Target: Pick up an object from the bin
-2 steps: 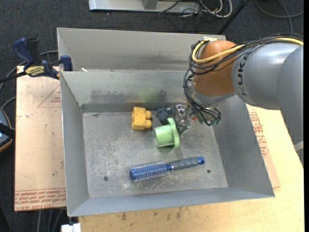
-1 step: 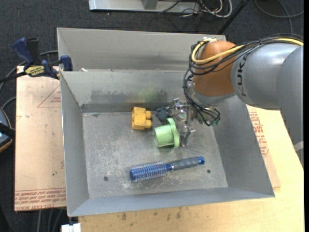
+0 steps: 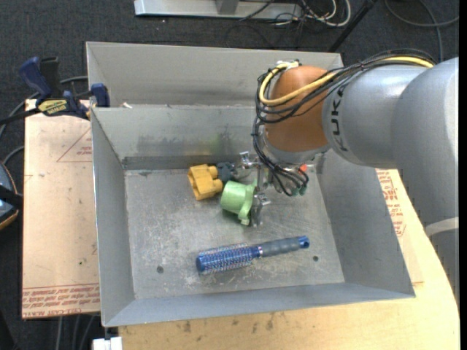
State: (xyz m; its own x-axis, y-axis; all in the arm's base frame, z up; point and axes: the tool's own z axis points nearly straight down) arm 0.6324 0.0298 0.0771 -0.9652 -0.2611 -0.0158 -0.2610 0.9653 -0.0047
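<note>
Green cylinder [image 3: 235, 199] between yellow block [image 3: 203, 181], pincer [image 3: 256, 213]

Dark carpet floor [image 3: 44, 20] around work area. Grey metal stand base [image 3: 182, 7] at top centre. Black cables [image 3: 328, 2] tangled beside base, top right.

The arm [image 3: 408, 122] runs off the right edge, and it hides the far right corner of the bin [image 3: 109, 195]. The gripper [image 3: 257, 208] covers the right side of the green round thing [image 3: 235, 199] mid-bin. What the yellow thing [image 3: 203, 181] beside it is cannot be told. The small dark thing [image 3: 225, 168] behind it is partly hidden.
</note>
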